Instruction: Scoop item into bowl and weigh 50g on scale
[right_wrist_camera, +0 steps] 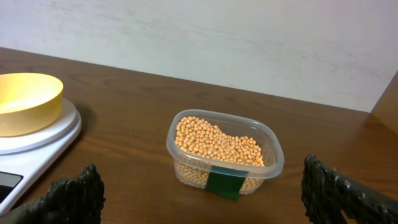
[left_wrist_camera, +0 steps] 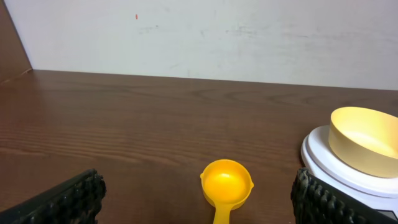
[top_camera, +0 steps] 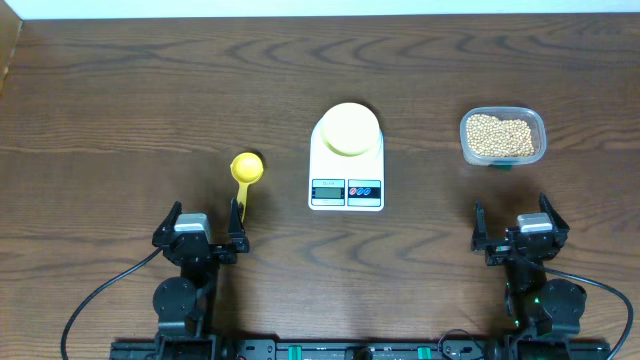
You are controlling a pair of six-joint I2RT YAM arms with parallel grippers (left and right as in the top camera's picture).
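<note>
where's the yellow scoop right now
In the overhead view the yellow scoop lies on the table just left of the scale, its handle pointing back toward the left gripper.

Overhead: the reading on the scale (top_camera: 346,172) is too small to tell. Left wrist view: the scoop (left_wrist_camera: 226,185) handle is cut off at the bottom edge and the bowl (left_wrist_camera: 367,140) at the right. Right wrist view: bowl and scale run off the left edge.
</note>
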